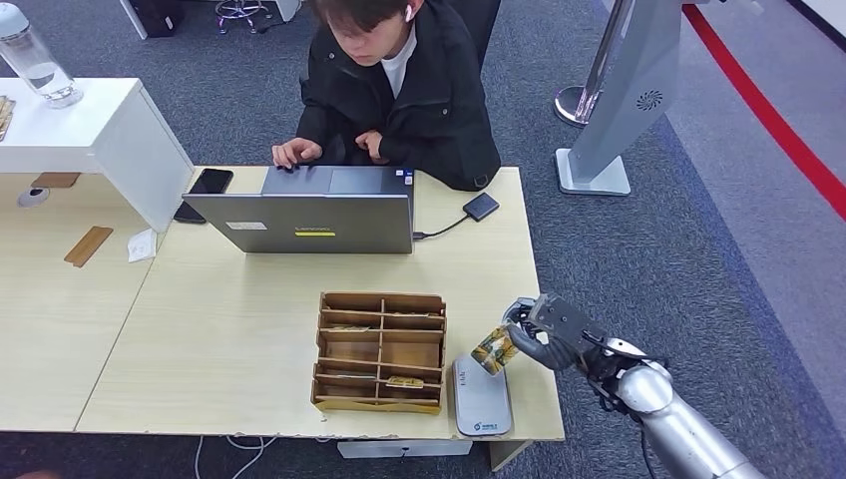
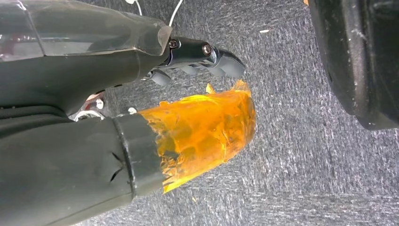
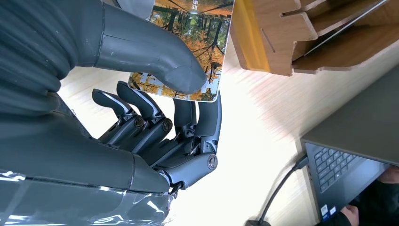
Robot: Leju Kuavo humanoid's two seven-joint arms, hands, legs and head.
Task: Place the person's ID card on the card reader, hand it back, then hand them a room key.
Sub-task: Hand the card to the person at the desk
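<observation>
right hand [image 1: 544,334] has the card [image 1: 493,349] pinched between thumb and fingers just above the far end of the card reader [image 1: 481,396], near-right on the table [image 1: 229,329], so I'd lower it flat onto the pad before letting go.

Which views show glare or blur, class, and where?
Right wrist view: the table washes out white beside the card held by the right hand. Left wrist view: the left hand looms close and soft. Head view: evenly lit, sharp.
</observation>
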